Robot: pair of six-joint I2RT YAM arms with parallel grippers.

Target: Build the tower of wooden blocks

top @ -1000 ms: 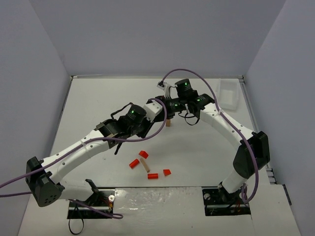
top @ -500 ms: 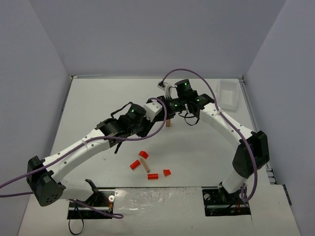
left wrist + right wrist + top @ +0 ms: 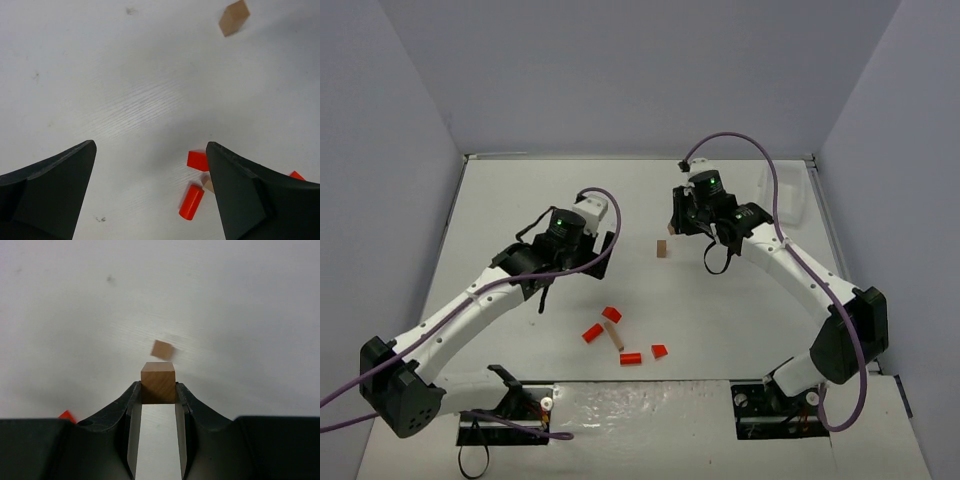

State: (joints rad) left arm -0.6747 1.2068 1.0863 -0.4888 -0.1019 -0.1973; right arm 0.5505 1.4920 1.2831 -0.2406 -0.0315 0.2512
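Nearest the arm bases is a loose cluster of tower pieces. It lies on the white bench (image 3: 520,200), well to the near side of the small tan wooden block (image 3: 662,248) that stands alone at mid-bench, and a little to its left. The cluster has a red wooden wedge (image 3: 659,350) and a short red wooden cylinder (image 3: 630,358). There is also a slim tan wooden rod (image 3: 613,334) lying flat, with a second red cylinder (image 3: 592,333) just left of it. A red chunk (image 3: 611,314) sits at the rod's far end.

Farther out, the left pincer (image 3: 150,150) hangs to the left of the standing block. Its jaws are spread wide and hold nothing. In its wrist view the block shows at the upper right, well beyond the fingers. Some of the red pieces and the end of the rod lie close by the right-hand finger.

Just past the standing block and slightly to its right, the right pincer (image 3: 157,387) is clamped on a tan wooden cube (image 3: 158,380). The cube is held at the very fingertips, with one finger on each side face. It is apart from the standing block, which shows blurred just beyond it in the right wrist view.

Farthest off, to the block's far right near the bench edge, sits a white rectangular plastic tray (image 3: 782,190).
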